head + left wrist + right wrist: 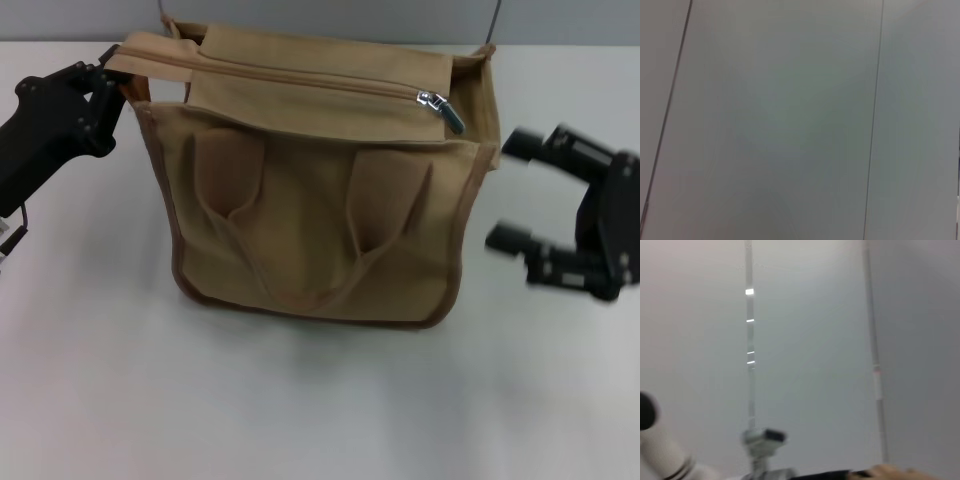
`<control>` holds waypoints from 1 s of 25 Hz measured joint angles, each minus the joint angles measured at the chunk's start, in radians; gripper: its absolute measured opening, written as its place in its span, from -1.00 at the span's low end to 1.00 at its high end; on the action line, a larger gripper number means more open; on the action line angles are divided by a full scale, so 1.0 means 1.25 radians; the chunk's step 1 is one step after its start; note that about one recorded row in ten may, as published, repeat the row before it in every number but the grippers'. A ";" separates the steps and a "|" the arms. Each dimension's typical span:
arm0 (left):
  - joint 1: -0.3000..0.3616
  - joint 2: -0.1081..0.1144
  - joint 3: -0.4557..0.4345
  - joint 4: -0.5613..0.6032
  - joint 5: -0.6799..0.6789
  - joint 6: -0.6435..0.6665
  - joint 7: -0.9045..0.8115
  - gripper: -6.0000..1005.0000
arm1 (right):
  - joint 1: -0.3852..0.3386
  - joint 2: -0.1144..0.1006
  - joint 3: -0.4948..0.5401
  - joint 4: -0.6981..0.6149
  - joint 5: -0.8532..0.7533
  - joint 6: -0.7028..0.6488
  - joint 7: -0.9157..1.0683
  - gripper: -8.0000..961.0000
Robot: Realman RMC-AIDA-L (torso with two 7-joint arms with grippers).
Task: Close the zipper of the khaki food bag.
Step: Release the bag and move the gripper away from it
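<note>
The khaki food bag [310,220] stands in the middle of the white table in the head view, handles and pockets facing me. Its zipper [300,78] runs across the top panel, and the silver pull tab [436,103] lies near the bag's right end. My left gripper [112,78] is at the bag's upper left corner, its black fingers closed on the fabric edge there. My right gripper [506,192] hovers open to the right of the bag, clear of it and holding nothing. In the right wrist view only a tan sliver of the bag [890,472] shows.
Bare white table [300,400] spreads in front of the bag and to both sides. A grey wall [790,120] fills the left wrist view. The right wrist view shows the same wall and my white left arm.
</note>
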 joint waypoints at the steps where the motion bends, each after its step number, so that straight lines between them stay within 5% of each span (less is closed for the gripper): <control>1: 0.001 0.000 0.000 0.003 0.000 0.000 -0.010 -0.93 | 0.000 0.000 -0.005 0.000 -0.013 -0.006 -0.002 0.66; 16: 0.004 0.013 0.005 0.010 0.024 -0.025 -0.106 -0.92 | 0.017 0.001 -0.010 0.016 -0.172 0.035 -0.012 0.74; 25: 0.009 0.035 0.005 0.106 0.133 -0.010 -0.328 -0.92 | 0.029 0.002 -0.028 0.024 -0.174 0.042 -0.013 0.74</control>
